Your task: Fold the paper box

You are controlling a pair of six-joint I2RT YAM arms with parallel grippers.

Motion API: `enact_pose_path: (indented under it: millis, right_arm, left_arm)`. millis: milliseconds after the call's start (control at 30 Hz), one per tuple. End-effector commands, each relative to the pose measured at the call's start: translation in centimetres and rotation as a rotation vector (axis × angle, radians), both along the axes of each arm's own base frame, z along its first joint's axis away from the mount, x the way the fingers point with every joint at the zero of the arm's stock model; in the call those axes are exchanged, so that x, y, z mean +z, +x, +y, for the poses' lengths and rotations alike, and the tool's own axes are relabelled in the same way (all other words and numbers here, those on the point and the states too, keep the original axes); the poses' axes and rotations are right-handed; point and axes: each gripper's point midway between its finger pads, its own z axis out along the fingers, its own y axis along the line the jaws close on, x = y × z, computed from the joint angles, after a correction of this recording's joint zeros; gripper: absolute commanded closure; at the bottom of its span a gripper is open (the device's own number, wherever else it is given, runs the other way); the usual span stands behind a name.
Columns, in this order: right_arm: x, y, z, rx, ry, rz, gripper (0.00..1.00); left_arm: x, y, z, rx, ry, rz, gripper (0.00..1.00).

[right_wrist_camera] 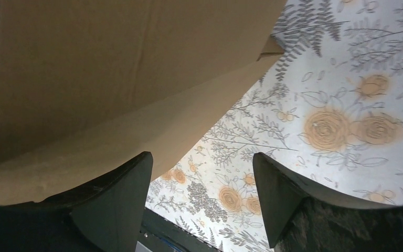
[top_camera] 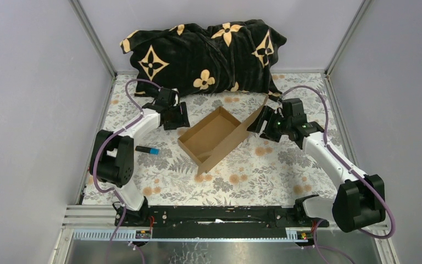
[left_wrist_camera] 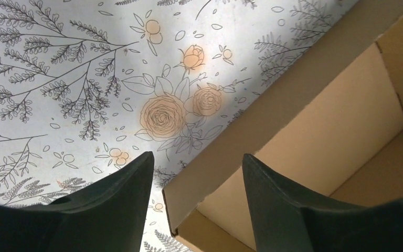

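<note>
Nothing here can be read. The paper box (top_camera: 211,135) shows plain brown card, and the black blanket (top_camera: 209,55) carries only tan flower and diamond motifs, no legible letters

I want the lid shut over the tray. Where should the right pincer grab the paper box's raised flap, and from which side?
On the paper box, take the raised flap by its free top edge, coming from the right, outer side, where the right pincer hovers open. The flap stands as a thin panel, so a finger should fit each face.
</note>
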Motion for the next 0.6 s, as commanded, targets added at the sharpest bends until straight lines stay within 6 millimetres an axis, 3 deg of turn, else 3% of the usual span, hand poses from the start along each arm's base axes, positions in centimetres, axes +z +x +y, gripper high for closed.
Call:
enact_pose_path:
  millis: [0,300,567]
  right_arm:
    - [1.9,0.8,2.5,0.042,0.055,-0.063,0.23]
    - [2.4,3.0,4.1,0.059,0.088,-0.072,0.23]
    - [2.8,6.0,5.4,0.088,0.094,-0.089,0.22]
  left_arm:
    - [-0.1,1.5,0.2,0.021,0.011,-0.029,0.35]
    - [-2.2,-0.9,0.1,0.024,0.057,0.032,0.36]
    - [-2.3,-5.3,-1.2,-0.01,0.057,0.044,0.36]
